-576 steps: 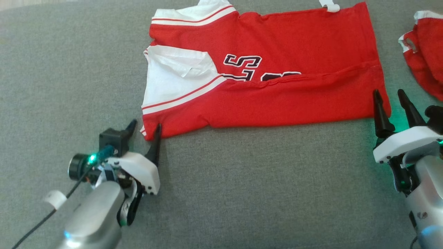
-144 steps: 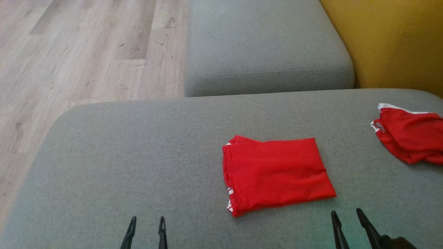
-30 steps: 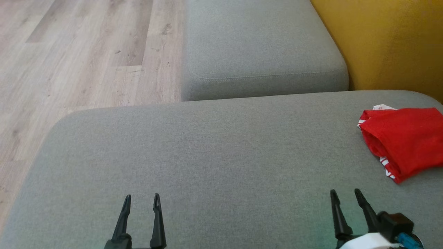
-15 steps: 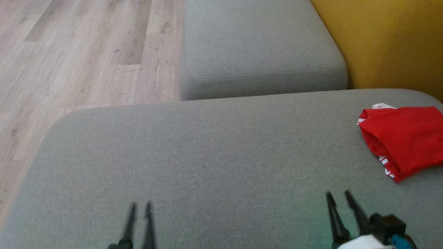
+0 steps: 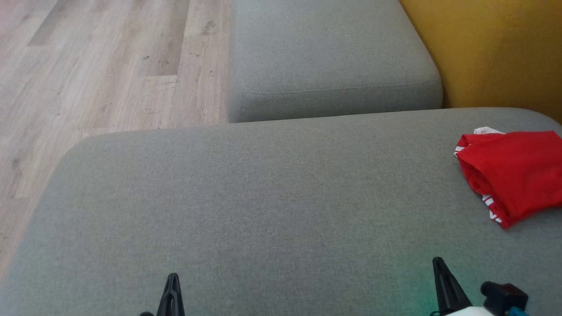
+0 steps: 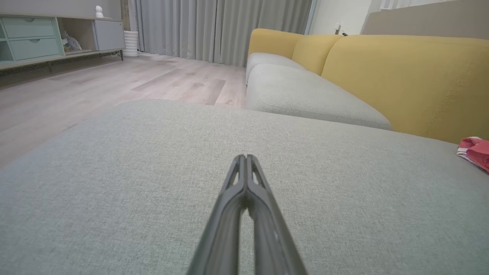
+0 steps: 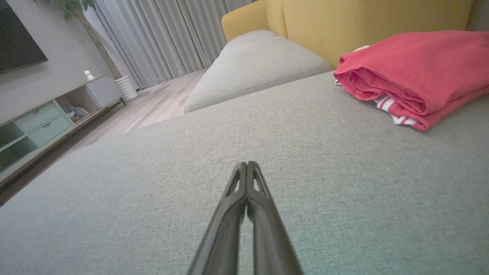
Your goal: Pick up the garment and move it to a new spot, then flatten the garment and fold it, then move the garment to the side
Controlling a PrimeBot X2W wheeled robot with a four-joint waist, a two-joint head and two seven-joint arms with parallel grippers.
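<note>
Garment (image 7: pixel 416 72): folded red soft-knit bundle, rounded fold edges, white-and-red striped trim peeking beneath. Lying at right end of grey woven cushion (image 5: pixel 263 197), near mustard backrest (image 5: pixel 496 48). Left gripper (image 6: pixel 246 158), right gripper (image 7: pixel 247 165): slim dark tapered fingers pressed together, holding nothing, well apart from garment. Pale plank floor (image 5: pixel 88 66) beyond.

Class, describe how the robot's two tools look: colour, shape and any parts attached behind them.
Both the left tool and right tool have long, dark fingers tapering to points, with slotted cut-outs near the tips. Behind the right one sit a white housing, a black boxy part and a blue piece.
</note>
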